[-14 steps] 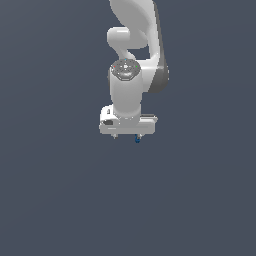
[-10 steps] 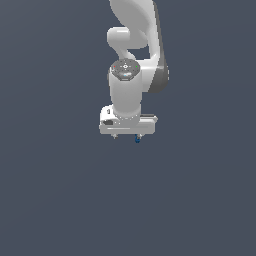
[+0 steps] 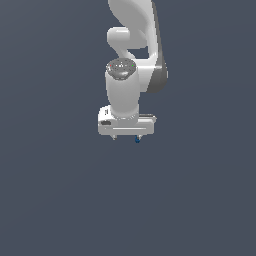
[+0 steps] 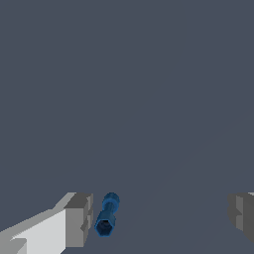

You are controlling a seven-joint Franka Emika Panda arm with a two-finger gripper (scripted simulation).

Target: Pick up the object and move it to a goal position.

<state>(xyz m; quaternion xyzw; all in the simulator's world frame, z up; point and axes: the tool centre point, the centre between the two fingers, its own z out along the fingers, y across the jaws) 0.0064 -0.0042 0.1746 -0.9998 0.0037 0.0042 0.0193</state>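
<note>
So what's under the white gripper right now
Under the gripper, a small blue object sits between the wide-open fingers, close beside one pad. Below is plain dark grey floor. Whether the pad touches the object cannot be told.

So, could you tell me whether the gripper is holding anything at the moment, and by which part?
Nothing is held: the gripper is open, and the blue object sits beside one finger.

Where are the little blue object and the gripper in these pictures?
blue object [image 4: 106, 220]: wrist view, on its narrow middle shaft.
blue object [image 3: 137, 140]: exterior view, on the speck below the gripper.
gripper [image 3: 126, 136]: exterior view, midway between its fingertips.
</note>
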